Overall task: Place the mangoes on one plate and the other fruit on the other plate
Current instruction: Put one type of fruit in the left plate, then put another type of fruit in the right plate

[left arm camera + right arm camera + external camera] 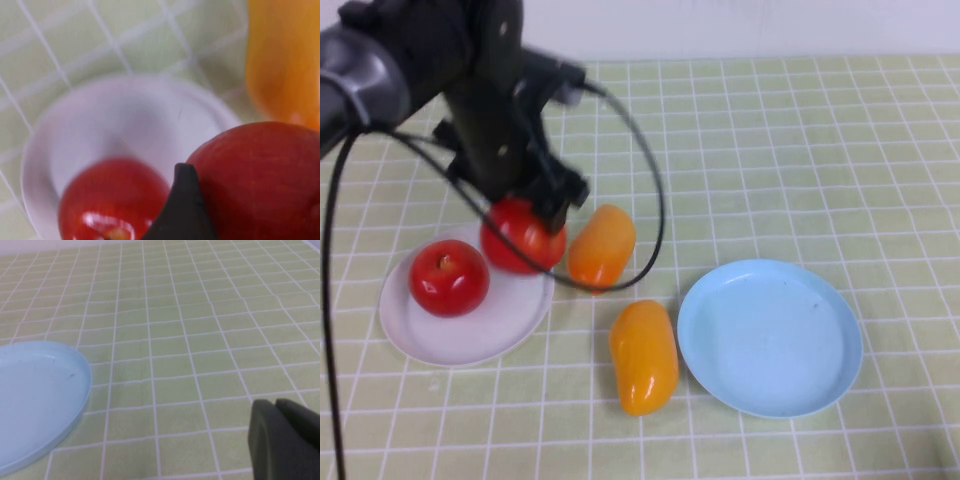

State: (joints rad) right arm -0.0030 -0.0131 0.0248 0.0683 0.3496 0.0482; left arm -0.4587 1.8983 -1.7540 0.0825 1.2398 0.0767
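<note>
On the left of the counter (800,130), which is covered in a green grid cloth, sits the white plate (460,335), with one apple (449,277) resting on it, stem up. Just right of that, the left claw (535,215) hangs over the plate's far right rim, closed around the second apple (523,235); the arm's dark body hides the top of this apple and most of the claw itself, so only the lower tips show against the red skin. In the left wrist view one dark finger (182,210) presses against the held apple (260,180), the plate (130,115) lies blurred below, and the resting apple (112,200) is cut off by the picture's edge. Whether the held apple touches the plate cannot be made out. A black cable loops from the arm down past the fruit. Next come two mangoes on the cloth: one (601,246) just beside the held apple, the other (644,356) nearer, just beside the blue plate (770,337). The blue plate lies on the right. The right claw (285,440) appears only in its own wrist view, as a dark corner cut off by the frame above the cloth near the blue plate's rim (85,390); it is shut on nothing. Count: two apples, two mangoes, two plates.
</note>
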